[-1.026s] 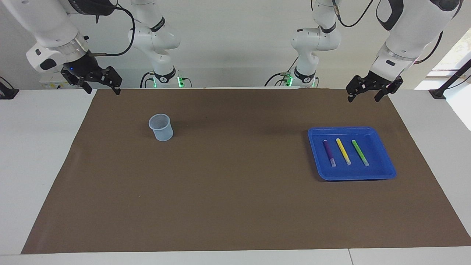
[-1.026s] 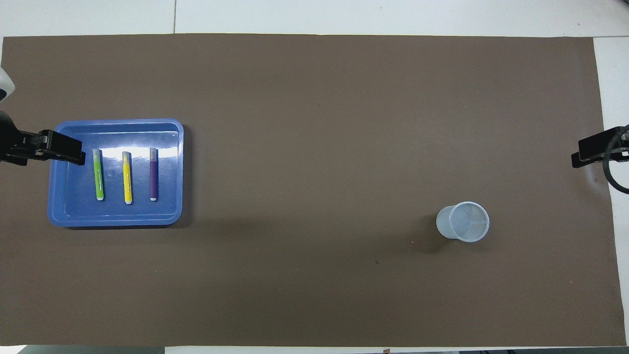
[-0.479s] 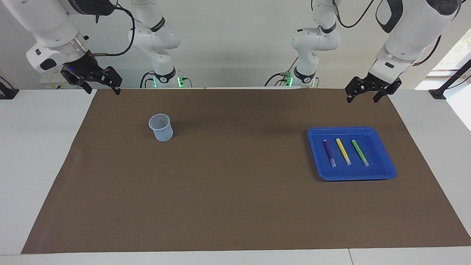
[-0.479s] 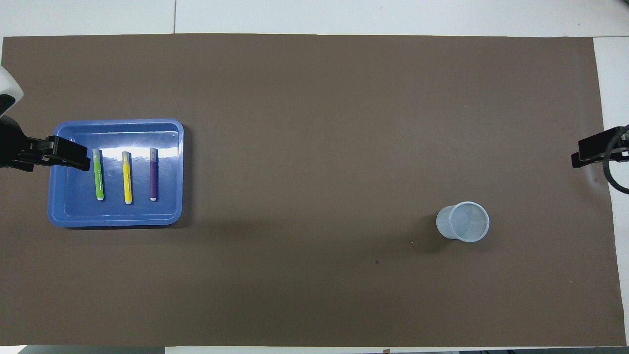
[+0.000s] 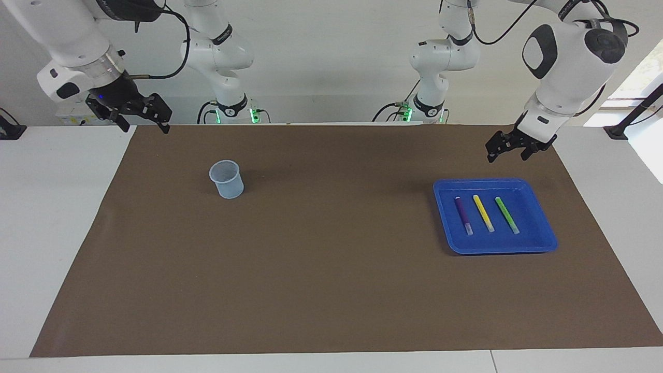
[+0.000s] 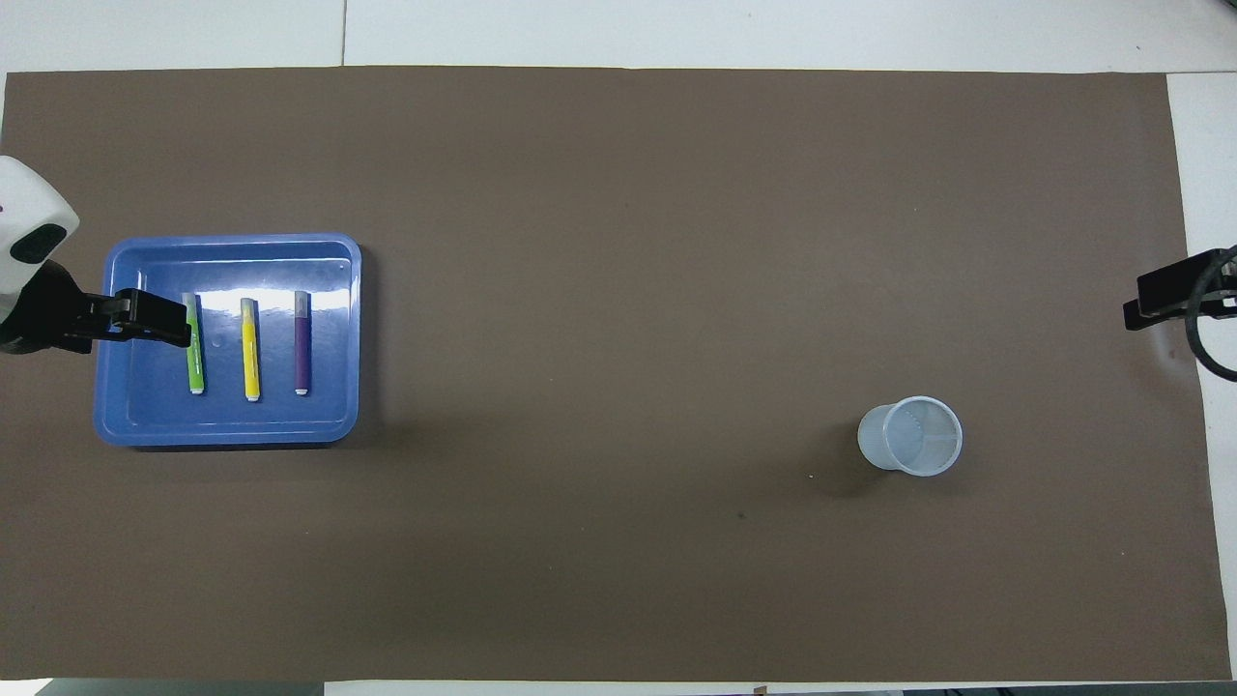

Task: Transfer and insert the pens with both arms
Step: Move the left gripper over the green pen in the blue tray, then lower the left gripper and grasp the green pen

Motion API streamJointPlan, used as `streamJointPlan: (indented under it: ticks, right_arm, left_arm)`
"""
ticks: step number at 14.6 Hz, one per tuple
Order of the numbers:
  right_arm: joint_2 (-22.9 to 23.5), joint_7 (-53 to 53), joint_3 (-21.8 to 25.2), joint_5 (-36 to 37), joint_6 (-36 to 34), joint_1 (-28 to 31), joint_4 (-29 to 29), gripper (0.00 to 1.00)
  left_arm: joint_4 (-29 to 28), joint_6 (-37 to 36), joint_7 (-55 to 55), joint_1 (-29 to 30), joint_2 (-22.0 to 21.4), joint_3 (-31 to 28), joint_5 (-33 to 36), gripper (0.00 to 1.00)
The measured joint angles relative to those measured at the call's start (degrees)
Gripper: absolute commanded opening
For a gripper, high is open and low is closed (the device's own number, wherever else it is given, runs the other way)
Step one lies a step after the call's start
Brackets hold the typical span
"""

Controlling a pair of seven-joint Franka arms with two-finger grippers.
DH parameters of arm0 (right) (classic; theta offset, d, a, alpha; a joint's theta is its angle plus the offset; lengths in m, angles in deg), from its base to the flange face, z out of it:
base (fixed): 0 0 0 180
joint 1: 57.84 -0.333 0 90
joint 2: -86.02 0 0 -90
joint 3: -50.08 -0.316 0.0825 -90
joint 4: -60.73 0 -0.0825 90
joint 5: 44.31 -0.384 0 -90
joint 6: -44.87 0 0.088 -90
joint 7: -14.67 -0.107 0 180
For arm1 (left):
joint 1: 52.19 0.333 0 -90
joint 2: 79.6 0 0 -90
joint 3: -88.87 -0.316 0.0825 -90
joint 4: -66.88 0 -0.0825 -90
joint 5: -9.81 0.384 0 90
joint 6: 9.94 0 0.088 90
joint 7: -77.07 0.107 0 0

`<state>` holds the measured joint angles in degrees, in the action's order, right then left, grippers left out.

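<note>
Reaching for the first pick: left gripper (image 5: pixel 508 149), jaws spread and empty, hangs over the robot-side rim of the blue tray (image 5: pixel 549 243), where the purple pen (image 5: pixel 462 214), yellow pen (image 5: pixel 483 212) and green pen (image 5: pixel 506 214) lie side by side, untouched. Next move, by judgement: descend onto one pen, squared across its barrel. Right gripper (image 5: pixel 141 118), open and empty, waits over the worktop edge, well apart from the cup (image 5: pixel 226 178).

Purple pen (image 5: pixel 462 214), yellow pen (image 5: pixel 483 213), green pen (image 5: pixel 506 214) lie side by side, seemingly capped.
</note>
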<state>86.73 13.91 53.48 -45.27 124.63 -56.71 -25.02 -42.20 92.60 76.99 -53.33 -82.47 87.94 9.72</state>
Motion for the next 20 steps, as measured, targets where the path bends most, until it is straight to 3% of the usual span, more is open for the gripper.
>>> streamJointPlan:
  ticks: [3,6,9,16,20]
  right_arm:
    - [0.00,0.00,0.00,0.00,0.00,0.00,0.00,1.00]
    - [0.00,0.00,0.00,0.00,0.00,0.00,0.00,1.00]
    - [0.00,0.00,0.00,0.00,0.00,0.00,0.00,1.00]
    - [-0.01,0.00,0.00,0.00,0.00,0.00,-0.01,1.00]
    - [-0.01,0.00,0.00,0.00,0.00,0.00,-0.01,1.00]
  left_arm:
    - [-4.70,9.33,4.11,3.41,4.14,-0.08,0.00,1.00]
    - [-5.10,19.11,7.22,6.94,11.14,-0.15,0.00,1.00]
    - [-5.38,25.36,7.67,7.48,15.42,-0.07,0.00,1.00]
    - [-5.99,26.06,9.50,7.63,18.13,0.01,0.00,1.00]
    - [-7.26,26.00,9.41,8.59,19.03,-0.09,-0.29,0.92]
